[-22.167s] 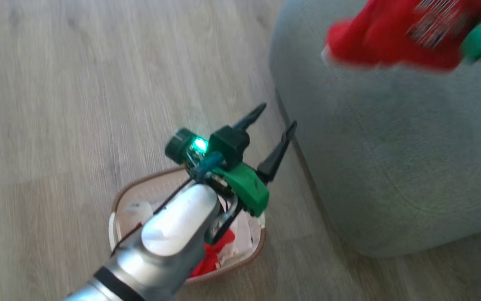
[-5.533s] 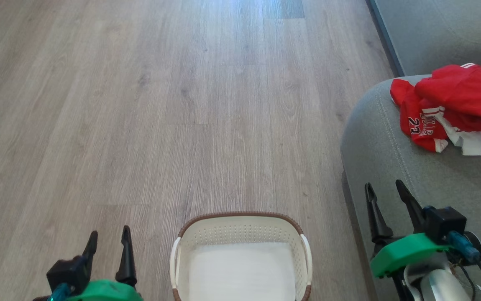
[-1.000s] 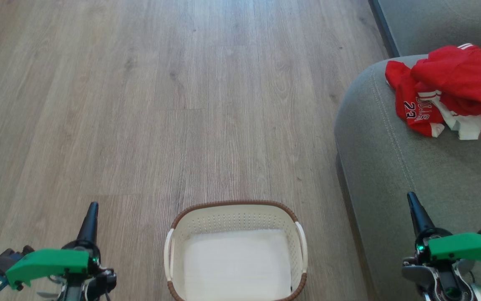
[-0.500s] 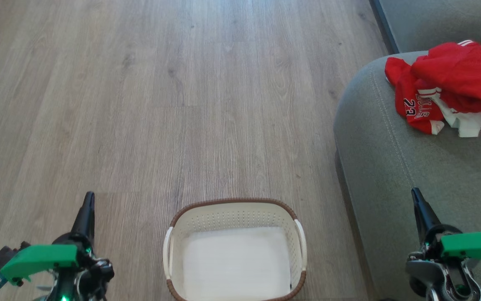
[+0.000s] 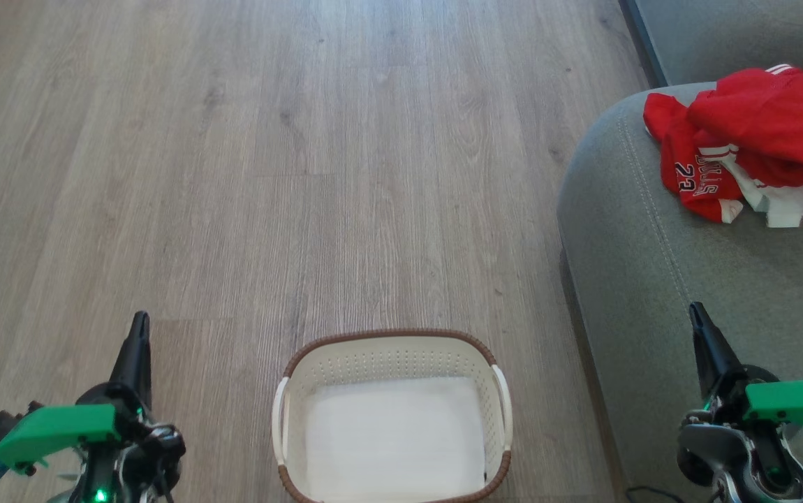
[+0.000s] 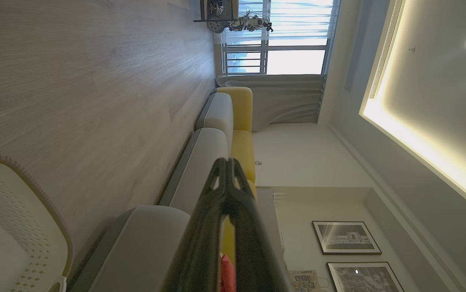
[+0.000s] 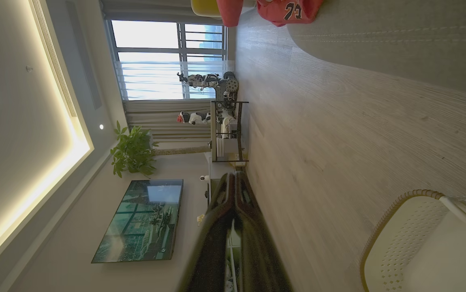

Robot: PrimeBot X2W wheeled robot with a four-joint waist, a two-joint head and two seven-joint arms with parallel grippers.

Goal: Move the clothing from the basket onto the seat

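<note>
Two grippers sit nearest, left gripper [image 5: 137, 341] at seven o'clock, right gripper [image 5: 703, 339] at five, dark fingers [image 5: 135, 360] pressed together; at six the oval cream plastic basket [image 5: 389, 334] shows its white liner [image 5: 391, 440]; at two the red mesh clothing [image 5: 757, 133] lies crumpled on the grey-green fabric seat [image 5: 681, 279]

Open floor [image 5: 269, 175] is stretching ahead of me; the basket [image 5: 387, 334] is sitting dead centre, the seat [image 5: 653, 293] apparently crowding my right side.
</note>
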